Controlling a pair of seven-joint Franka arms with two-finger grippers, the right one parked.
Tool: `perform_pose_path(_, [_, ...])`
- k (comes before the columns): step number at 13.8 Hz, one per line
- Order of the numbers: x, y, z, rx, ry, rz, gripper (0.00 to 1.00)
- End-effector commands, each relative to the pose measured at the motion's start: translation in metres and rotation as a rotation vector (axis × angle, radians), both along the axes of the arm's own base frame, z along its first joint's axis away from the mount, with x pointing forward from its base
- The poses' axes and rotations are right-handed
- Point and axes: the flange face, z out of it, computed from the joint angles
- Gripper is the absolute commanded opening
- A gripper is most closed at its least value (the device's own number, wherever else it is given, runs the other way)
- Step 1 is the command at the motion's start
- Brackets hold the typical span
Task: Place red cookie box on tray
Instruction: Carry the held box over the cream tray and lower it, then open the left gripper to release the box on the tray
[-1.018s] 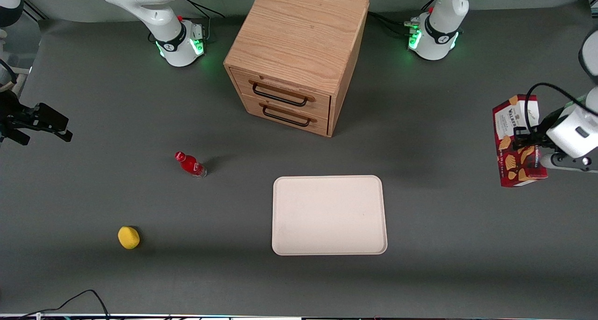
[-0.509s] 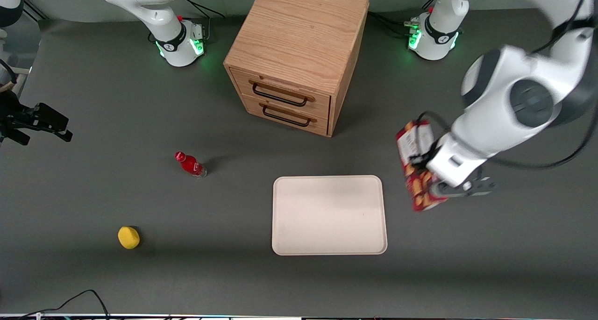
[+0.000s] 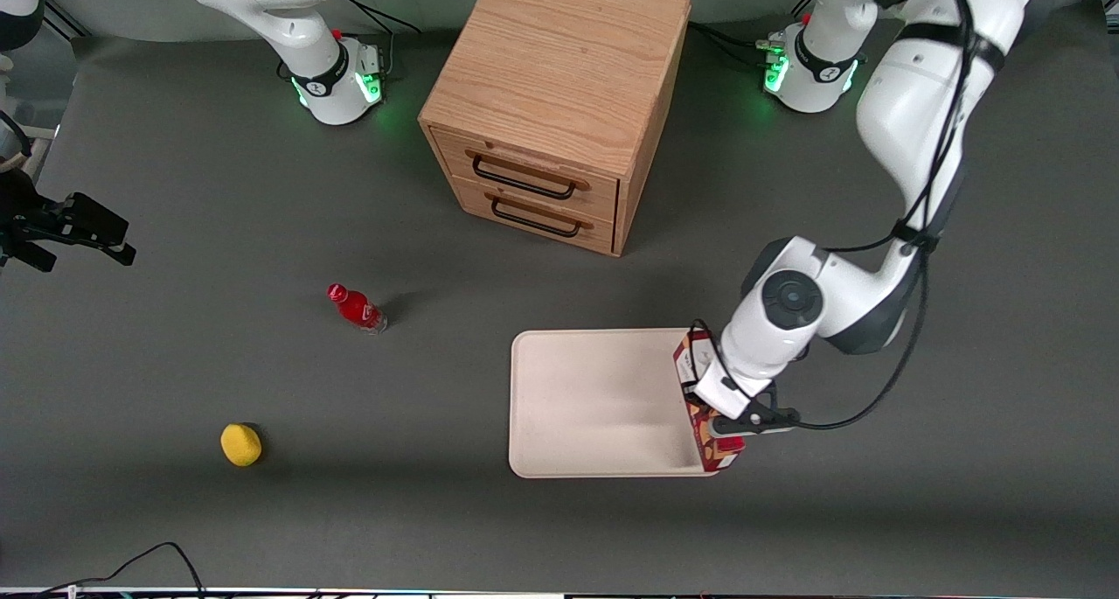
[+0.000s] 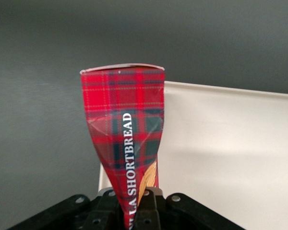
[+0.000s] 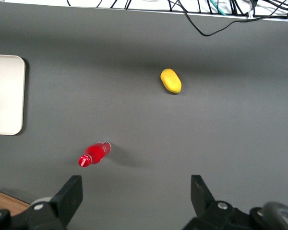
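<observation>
End effector [image 3: 710, 411]: clamped on the red cookie box, over the tray's edge toward the working arm's end.
Red cookie box [image 3: 705, 407]: held over that edge; seemingly not touching.
Tray [image 3: 594, 402]: on table [image 3: 175, 188].

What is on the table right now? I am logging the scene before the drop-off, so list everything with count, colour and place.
red cookie box: 1, dark red tartan, held over the tray's edge toward the working arm's end.
tray: 1, cream-white, nearer the front camera than the drawer cabinet.
drawer cabinet: 1, light wood, two black handles.
bottle: 1, red, standing toward the parked arm's end.
round object: 1, yellow, nearer the camera than the bottle.
claw: 1, black, shut on the red cookie box.
</observation>
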Motion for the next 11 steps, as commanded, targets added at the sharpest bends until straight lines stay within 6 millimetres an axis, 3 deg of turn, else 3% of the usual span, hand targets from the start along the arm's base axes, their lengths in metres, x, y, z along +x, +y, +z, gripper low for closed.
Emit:
perform_pose_path(1, [-0.005, -0.002, -0.005, 0.03, -0.033, -0.013, 0.0])
perform_pose_path(2, [-0.006, -0.002, -0.009, 0.036, -0.03, -0.018, 0.75])
perform_pose_path(3, [-0.006, 0.001, -0.009, 0.045, -0.021, -0.014, 1.0])
perform_pose_path(5, [-0.003, 0.012, 0.006, 0.064, -0.015, 0.0, 1.0])
perform_pose_path(7, [-0.018, 0.021, 0.036, 0.161, 0.083, -0.008, 1.0])
perform_pose_path(8, [-0.022, 0.029, 0.067, 0.148, 0.136, -0.008, 1.0])
perform_pose_path(10, [-0.036, 0.056, 0.147, 0.095, 0.238, -0.091, 1.0])
perform_pose_path(11, [-0.042, 0.081, 0.186, 0.084, 0.278, -0.109, 1.0])
